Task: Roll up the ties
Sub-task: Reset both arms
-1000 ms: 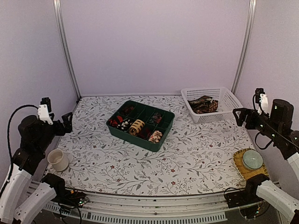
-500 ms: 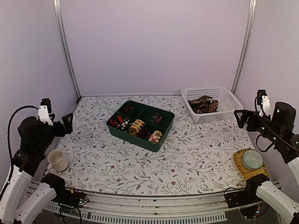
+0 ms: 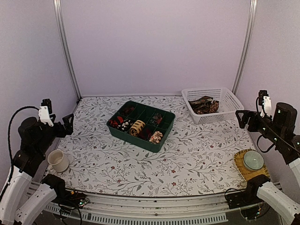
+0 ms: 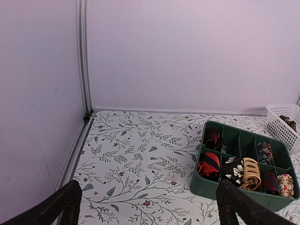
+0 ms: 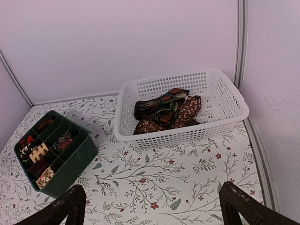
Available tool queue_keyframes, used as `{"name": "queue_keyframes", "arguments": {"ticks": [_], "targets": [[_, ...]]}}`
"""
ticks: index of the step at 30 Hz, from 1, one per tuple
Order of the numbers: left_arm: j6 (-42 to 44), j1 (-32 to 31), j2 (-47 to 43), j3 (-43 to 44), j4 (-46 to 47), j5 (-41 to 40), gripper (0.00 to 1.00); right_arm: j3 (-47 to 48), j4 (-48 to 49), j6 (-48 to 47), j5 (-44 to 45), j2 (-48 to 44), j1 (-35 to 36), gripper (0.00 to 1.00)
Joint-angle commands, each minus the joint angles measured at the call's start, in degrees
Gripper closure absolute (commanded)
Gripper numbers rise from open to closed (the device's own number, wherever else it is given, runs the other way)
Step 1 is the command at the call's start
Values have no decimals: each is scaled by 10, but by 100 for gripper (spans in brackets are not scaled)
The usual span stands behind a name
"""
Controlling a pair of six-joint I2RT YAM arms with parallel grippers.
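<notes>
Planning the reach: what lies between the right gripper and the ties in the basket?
Bare tabletop, then the basket's wall before the ties; right wrist view shows it.

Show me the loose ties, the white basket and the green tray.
loose ties (image 5: 164, 111), right wrist view, middle of the pile.
white basket (image 5: 187, 136), right wrist view, near wall.
green tray (image 5: 77, 166), right wrist view, outer side wall.

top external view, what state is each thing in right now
left gripper, open, holding nothing
right gripper, open, holding nothing
loose ties, unrolled, heaped in the white basket
rolled ties, coiled, sitting in compartments of the green tray
white cup, upright by the left arm
bowl, upright on the woven mat
</notes>
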Motion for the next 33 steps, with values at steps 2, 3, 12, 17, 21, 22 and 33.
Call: {"name": "queue_keyframes", "arguments": {"ticks": [2, 3, 12, 17, 21, 22, 33], "targets": [[7, 6, -2, -10, 8, 5, 0, -4, 8, -4, 11, -16, -1, 0], [7, 6, -1, -9, 8, 5, 0, -6, 8, -5, 11, -18, -1, 0], [8, 6, 2, -10, 7, 3, 0, -5, 7, -2, 12, -14, -1, 0], [8, 6, 4, -10, 8, 3, 0, -6, 7, 0, 12, -14, -1, 0], [8, 6, 5, -10, 7, 4, 0, -5, 6, 1, 13, -14, -1, 0], [8, 5, 5, -10, 7, 4, 0, -5, 6, 1, 13, -13, -1, 0], [9, 6, 5, -10, 8, 6, 0, -4, 4, 1, 12, -11, -1, 0]]}}
